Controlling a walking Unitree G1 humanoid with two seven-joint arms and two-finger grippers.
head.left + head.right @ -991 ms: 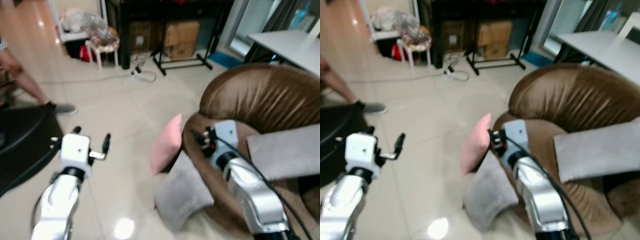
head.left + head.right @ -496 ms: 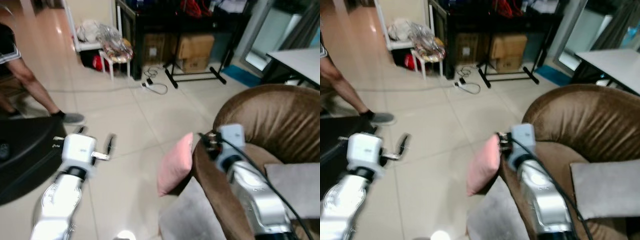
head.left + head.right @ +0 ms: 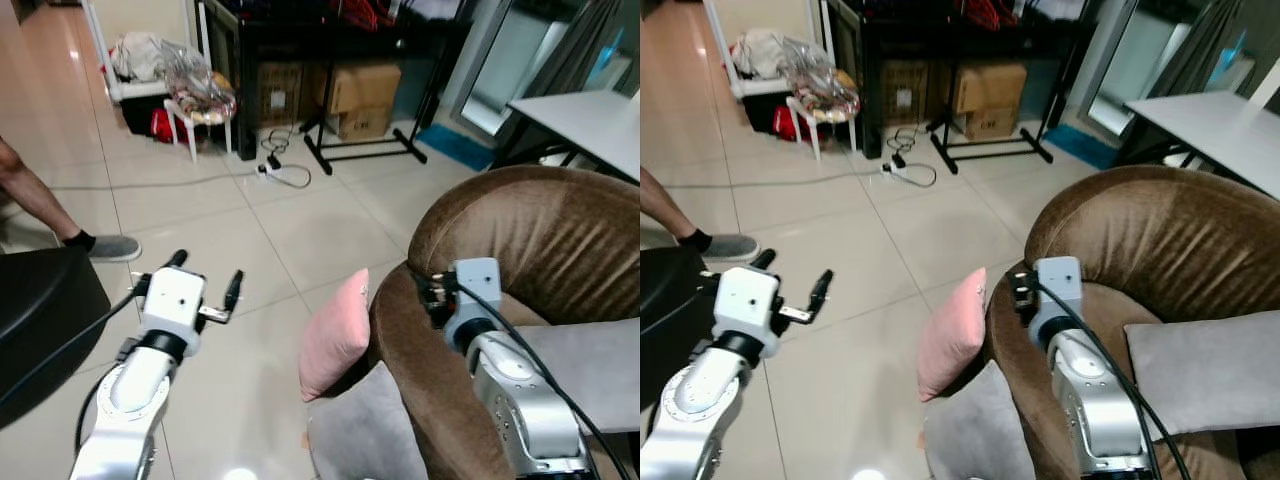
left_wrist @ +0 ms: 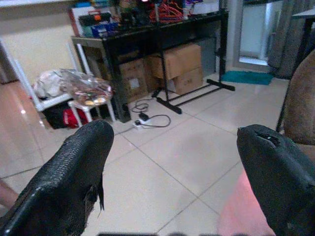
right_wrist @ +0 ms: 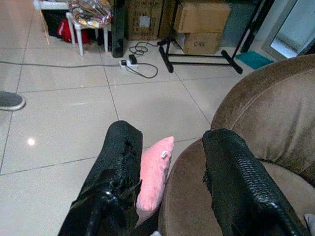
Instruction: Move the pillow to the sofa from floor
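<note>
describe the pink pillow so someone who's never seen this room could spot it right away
Find the big brown sofa on the right of the tiled room. The pink pillow stands on edge on the floor, leaning against the sofa's rounded arm. A grey pillow lies on the floor just in front of it and another sits on the sofa seat; this is the one pink, upright cushion.

One pink pillow (image 3: 336,338) at 6 o'clock from the boxes. Two grey cushions (image 3: 362,437) (image 3: 1205,368). One brown sofa (image 3: 545,232). At least three cardboard boxes (image 3: 362,88) (image 3: 279,92). One small white stool (image 3: 196,112). Two grippers (image 3: 205,277) (image 3: 426,287).
</note>
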